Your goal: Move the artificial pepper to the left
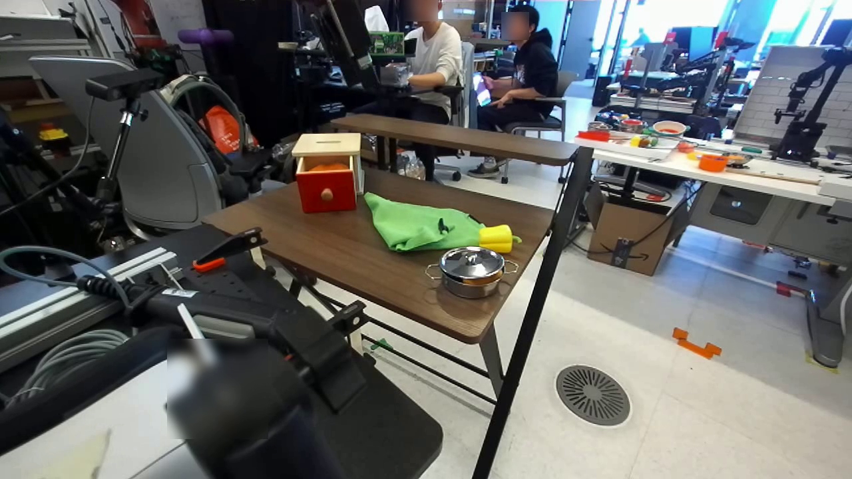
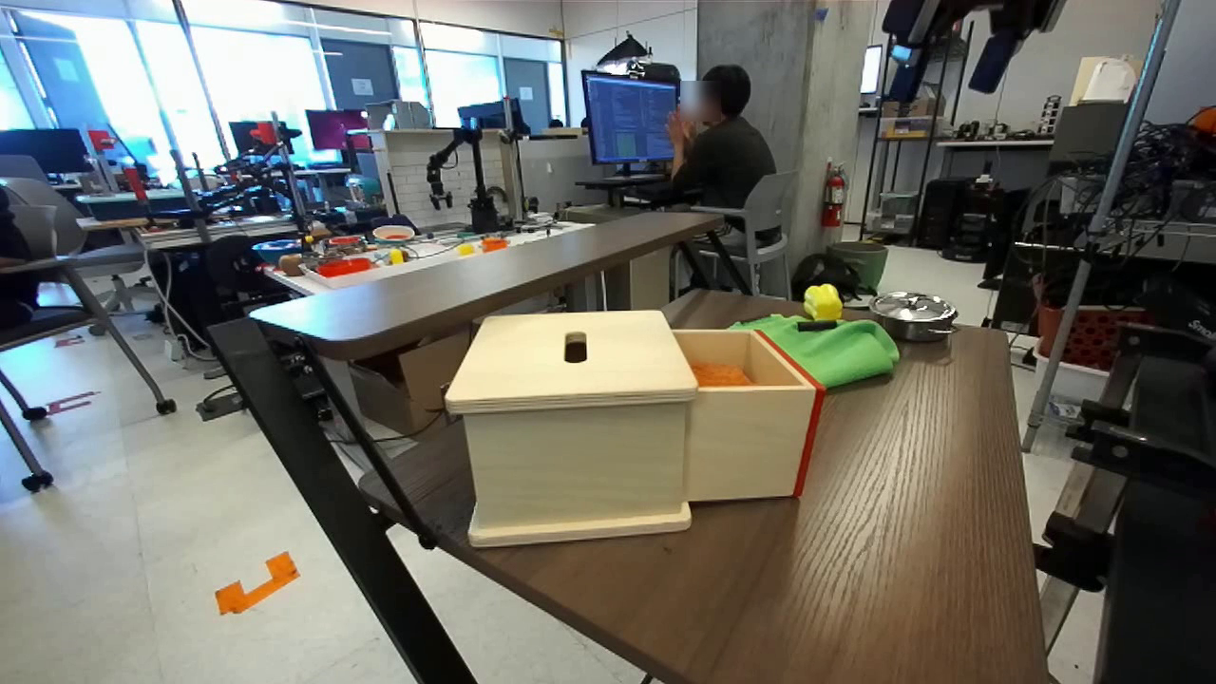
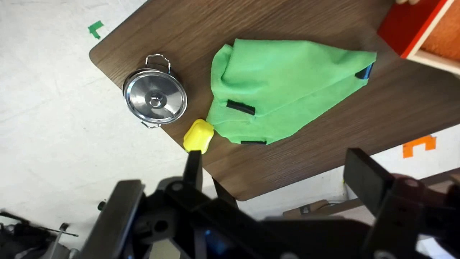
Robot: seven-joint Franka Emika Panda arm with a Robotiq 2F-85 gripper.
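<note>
The yellow artificial pepper lies near the edge of the brown table, touching or very close to the green cloth. It shows in both exterior views [image 1: 497, 239] [image 2: 823, 302] and in the wrist view [image 3: 198, 136], where a fingertip covers its lower end. My gripper [image 3: 274, 154] is wide open with nothing between its fingers. In an exterior view the gripper [image 2: 950, 74] hangs high above the table, well above the pepper. The green cloth [image 1: 426, 226] lies flat and folded beside the pepper, with dark strips on it.
A lidded metal pot [image 3: 155, 97] stands close to the pepper near the table edge. A wooden box [image 2: 575, 456] with its red-fronted drawer [image 1: 327, 189] open stands at the far end, orange material inside. A raised shelf [image 1: 459, 138] runs along one side of the table [image 2: 912, 532].
</note>
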